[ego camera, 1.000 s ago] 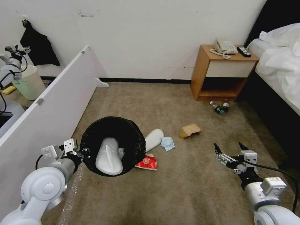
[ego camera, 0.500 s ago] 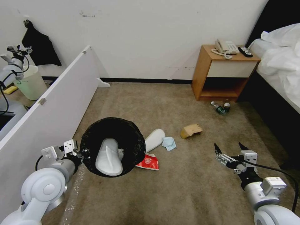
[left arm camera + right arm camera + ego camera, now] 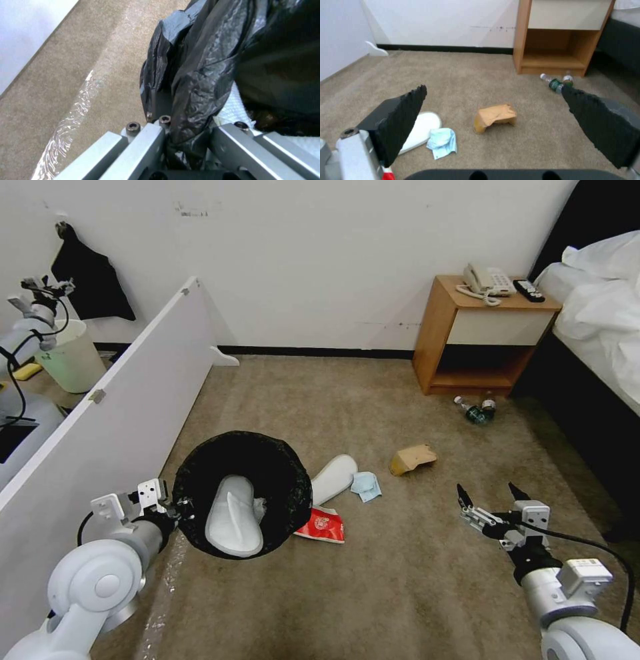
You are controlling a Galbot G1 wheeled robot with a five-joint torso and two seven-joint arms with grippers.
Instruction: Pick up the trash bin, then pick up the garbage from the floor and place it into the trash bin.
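The trash bin (image 3: 267,460), lined with a crinkly black bag (image 3: 206,75), hangs tilted above the carpet at lower left, my left gripper (image 3: 175,507) shut on its rim. One white slipper (image 3: 232,517) and some white tissue (image 3: 259,507) lie inside it. On the floor just right of the bin are the other slipper (image 3: 335,477), a light-blue cloth (image 3: 367,487) and a red packet (image 3: 323,525). A brown cardboard piece (image 3: 412,458) and two bottles (image 3: 477,410) lie farther right. My right gripper (image 3: 487,490) hovers open at lower right, facing the cardboard piece (image 3: 495,117) and the slipper (image 3: 420,127).
A long white panel (image 3: 100,427) runs along the left. A wooden nightstand (image 3: 487,327) with a phone and a remote stands at the back right, beside the bed (image 3: 600,293). A pale bucket (image 3: 70,357) sits beyond the panel. Clear plastic film (image 3: 160,607) lies on the carpet below the bin.
The whole head view has shifted slightly right, so the camera moved. Both grippers and the bin keep their places relative to me; the litter has not moved on the floor.
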